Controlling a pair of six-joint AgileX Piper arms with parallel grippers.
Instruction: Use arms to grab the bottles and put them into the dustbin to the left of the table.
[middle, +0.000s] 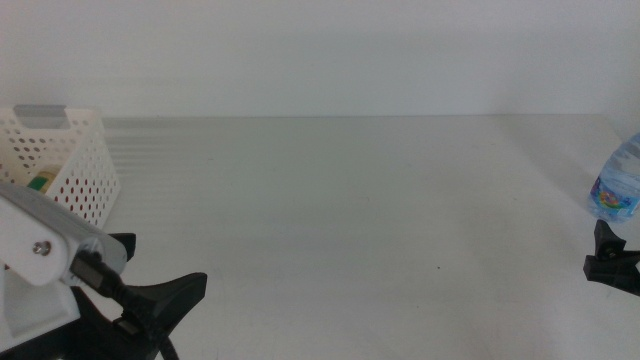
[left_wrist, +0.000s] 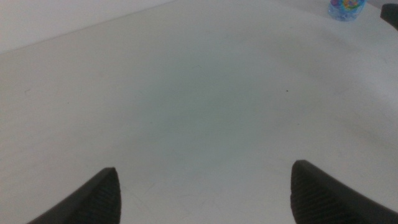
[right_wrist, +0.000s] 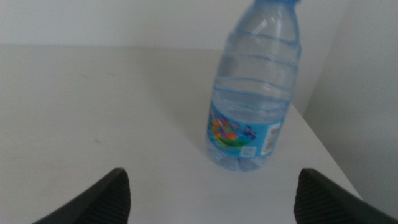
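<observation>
Step in hand: reach for last bottle. Small clear plastic water bottle with blue label (right_wrist: 252, 99) upright near table's far right edge, well apart from white perforated plastic dustbin (middle: 70, 160). Right gripper (right_wrist: 211, 193) just before bottle, jaws wide, empty. Left gripper (left_wrist: 205, 193) beside dustbin, jaws wide, empty. Next: advance right jaws around bottle body, close.

Open left pincer (left_wrist: 202, 196) over table (left_wrist: 186, 106)

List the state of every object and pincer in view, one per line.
Water bottle: upright on the table, capped, not held.
Dustbin: upright at the table's left, something green-yellow inside.
Left pincer: open, empty, beside the dustbin.
Right pincer: open, empty, facing the water bottle.
</observation>
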